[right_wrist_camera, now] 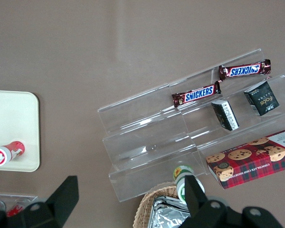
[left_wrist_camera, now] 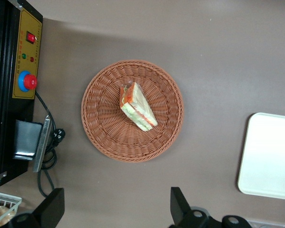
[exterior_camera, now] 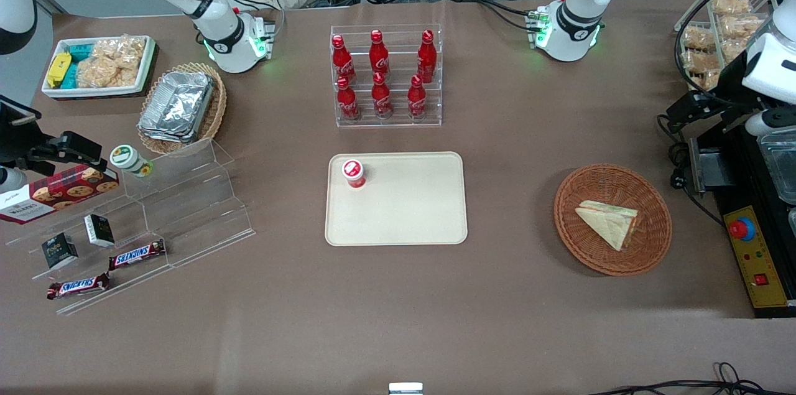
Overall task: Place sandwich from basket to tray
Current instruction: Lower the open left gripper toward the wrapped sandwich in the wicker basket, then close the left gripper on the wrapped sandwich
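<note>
Claw (left_wrist_camera: 116, 209), fingers spread and empty, hung high above the sandwich (left_wrist_camera: 137, 107) in the basket (left_wrist_camera: 100, 128), apparently positioned for descent.

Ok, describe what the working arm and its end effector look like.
The working arm is glossy white with rounded segments, black rings at the joints and a small round black logo on its base. Green lights glow at the base, where black cables plug in. Its end effector, seen from the wrist camera, has two matte black fingers, wide apart, above the table near the basket.
</note>
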Controlling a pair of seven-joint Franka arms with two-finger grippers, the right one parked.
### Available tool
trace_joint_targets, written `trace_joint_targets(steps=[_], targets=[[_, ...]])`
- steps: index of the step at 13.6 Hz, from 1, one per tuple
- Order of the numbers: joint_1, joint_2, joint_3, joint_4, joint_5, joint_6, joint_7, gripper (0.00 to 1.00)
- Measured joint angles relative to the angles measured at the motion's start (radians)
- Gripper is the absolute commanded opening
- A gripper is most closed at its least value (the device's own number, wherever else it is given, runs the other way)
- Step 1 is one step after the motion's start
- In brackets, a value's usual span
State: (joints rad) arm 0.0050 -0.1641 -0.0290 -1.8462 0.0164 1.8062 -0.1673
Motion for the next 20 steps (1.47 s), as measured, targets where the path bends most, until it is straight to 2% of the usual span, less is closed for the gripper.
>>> trace_joint_targets(steps=[8, 12, 15, 20], targets=[[0.008, 0.011, 0.020, 0.026, 0.006, -0.073, 0.022, 1.00], [0.023, 0.102, 0.040, 0.026, -0.021, -0.064, -0.070, 1.00], [0.024, 0.197, 0.039, 0.023, -0.032, 0.012, -0.171, 1.00], [0.043, 0.350, 0.040, -0.028, -0.092, 0.256, -0.271, 1.00]])
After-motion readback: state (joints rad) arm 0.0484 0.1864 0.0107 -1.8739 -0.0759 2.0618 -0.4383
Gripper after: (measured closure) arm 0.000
